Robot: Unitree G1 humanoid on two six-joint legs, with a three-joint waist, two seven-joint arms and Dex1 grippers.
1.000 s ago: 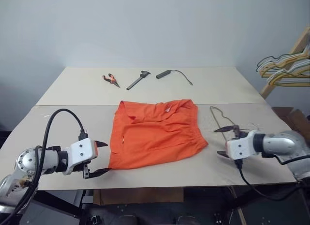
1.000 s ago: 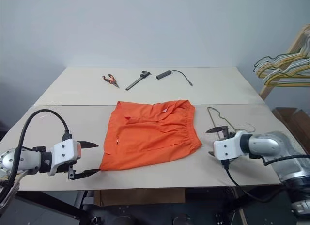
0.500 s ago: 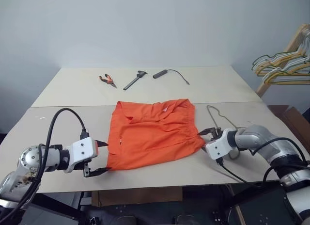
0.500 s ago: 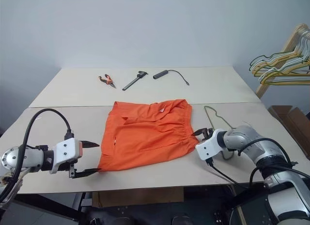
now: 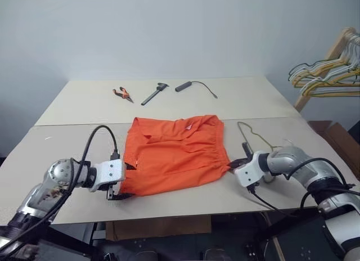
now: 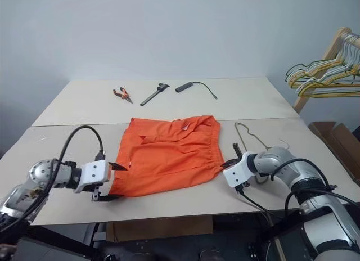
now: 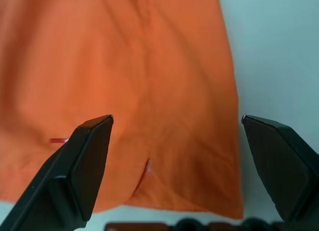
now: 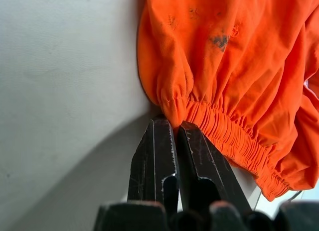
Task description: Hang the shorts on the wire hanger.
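On table, shorts (image 5: 177,153) — corner pinched inside right gripper (image 8: 175,125), hem hiding left gripper (image 5: 120,182)

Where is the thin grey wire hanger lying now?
In the head views, the thin grey wire hanger lies on the table's right side, just right of the orange shorts, behind the right gripper.

We see bright orange shorts (image 5: 177,154) with a small white label, plain and unpatterned, on a pale beige table (image 5: 73,103). Beside them lies a thin dull olive-grey wire hanger (image 5: 254,134). Near the far edge sit orange-handled pliers (image 5: 121,94) and two dark grey-black tools. Our grippers have black fingers on white housings. Yellow, grey and white hangers (image 5: 326,78) bunch on a light wooden rack.
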